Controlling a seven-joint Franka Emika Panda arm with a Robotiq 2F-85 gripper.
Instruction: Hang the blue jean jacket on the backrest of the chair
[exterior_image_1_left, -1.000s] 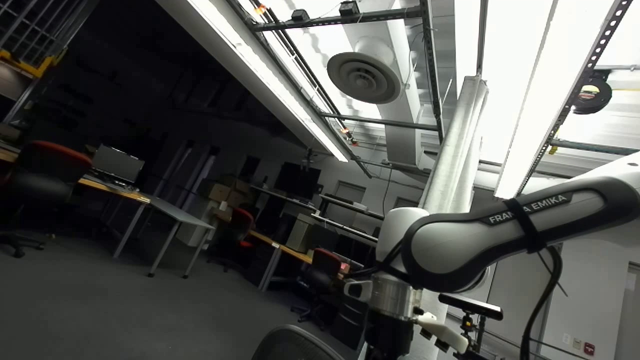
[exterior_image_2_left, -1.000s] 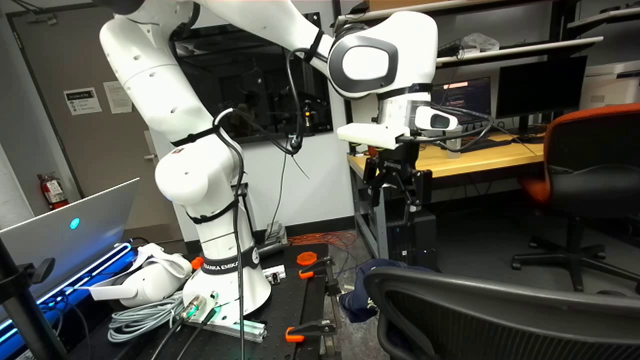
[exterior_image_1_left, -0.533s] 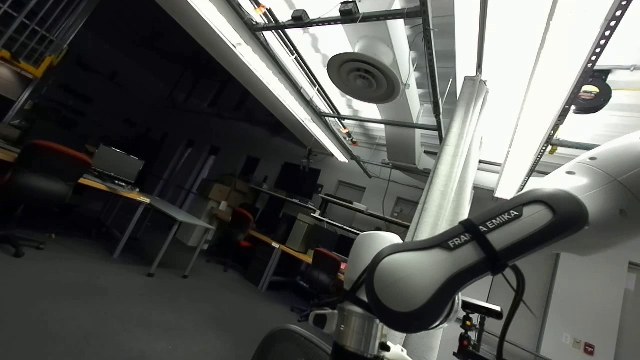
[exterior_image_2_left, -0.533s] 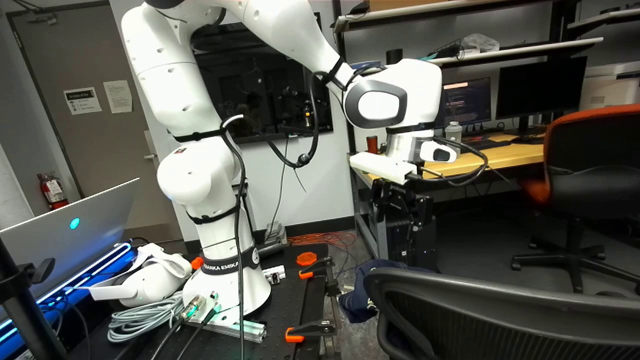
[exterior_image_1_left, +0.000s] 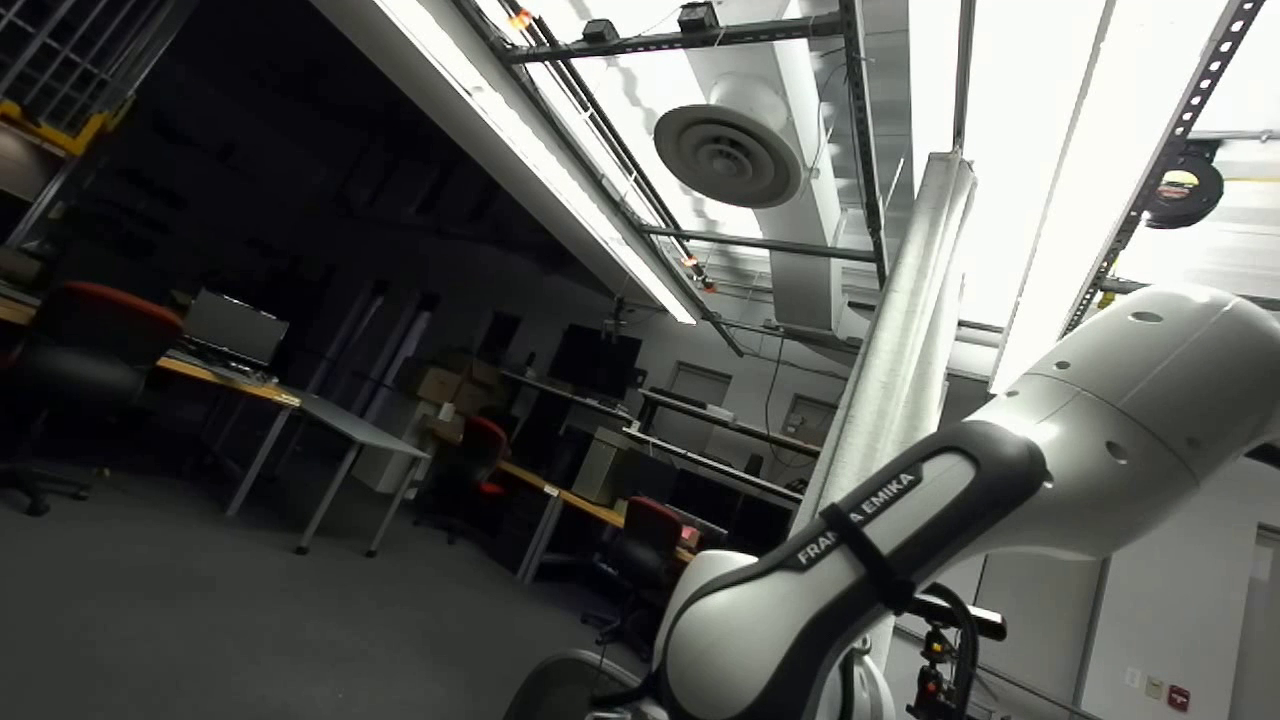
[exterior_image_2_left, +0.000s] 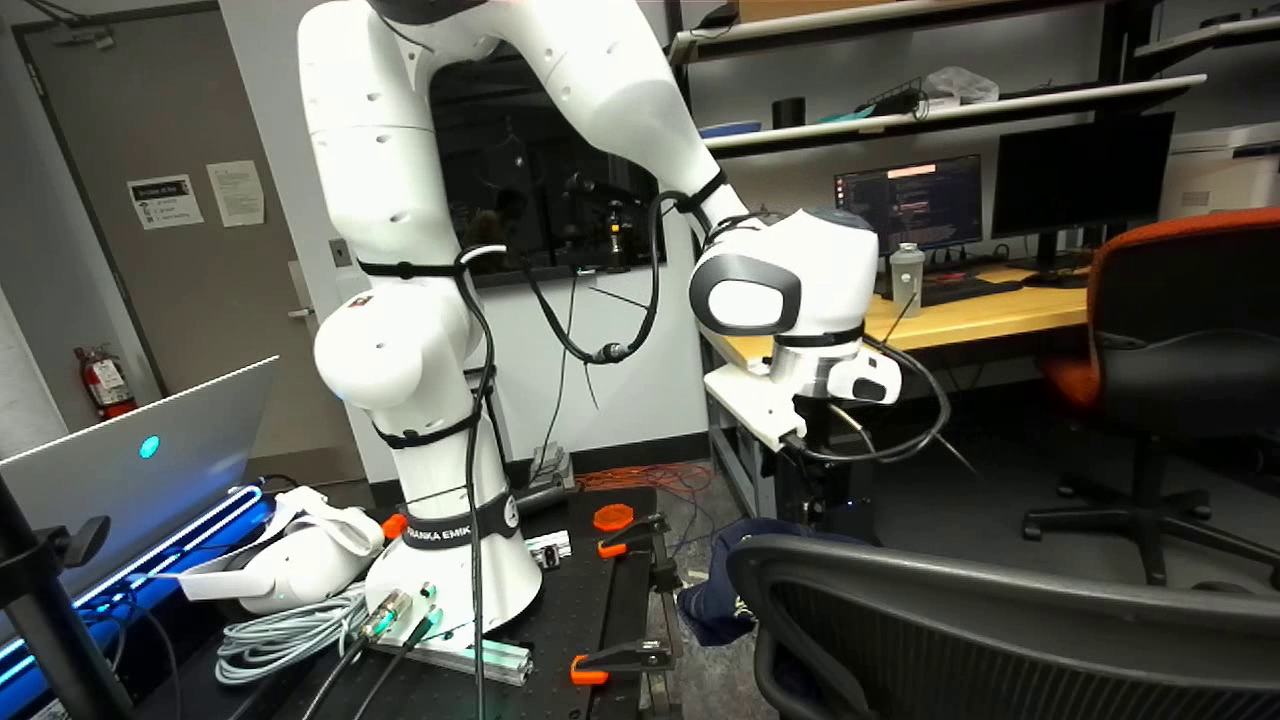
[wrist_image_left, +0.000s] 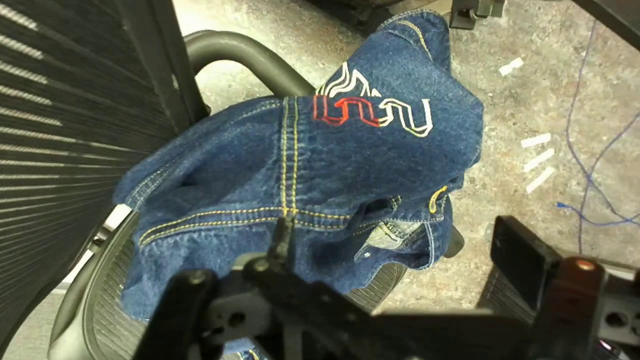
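On the seat (wrist_image_left: 107, 305) of the chair (exterior_image_2_left: 980, 650), and over part of the armrest (wrist_image_left: 235, 47) at eleven o'clock from its own middle, lies the blue jean jacket (wrist_image_left: 240, 170), loosely heaped and hanging out toward two o'clock above the floor (wrist_image_left: 505, 115). Hours are read in the wrist view. Its red and white stitching (wrist_image_left: 372, 110) faces up. The backrest (wrist_image_left: 60, 155) stands at nine o'clock, with one end of the jacket just beside it; whether they touch I cannot tell.

The gripper (wrist_image_left: 397, 240) is spread wide and has hold of nothing. One finger (wrist_image_left: 282, 245) overlaps the jacket at six o'clock, the other finger (wrist_image_left: 520, 260) sits near four o'clock, past the jacket's edge. Whether either touches cloth, the views do not settle.

Of the task I judge almost nothing done: the arm (exterior_image_2_left: 640, 110) looks lined up for a grasp, no more. Where the top of the backrest shows in both exterior views, no jacket lies across it. Left to do: close on a fold, lift the jacket off the seat and armrest, carry it toward nine o'clock above the backrest, and drape it there.

Further out, in an exterior view, with the jacket as the clock's centre, a work table (exterior_image_2_left: 590, 600) lies at nine o'clock and a bottle (exterior_image_2_left: 907, 280) stands on a desk (exterior_image_2_left: 990, 312) at one o'clock.
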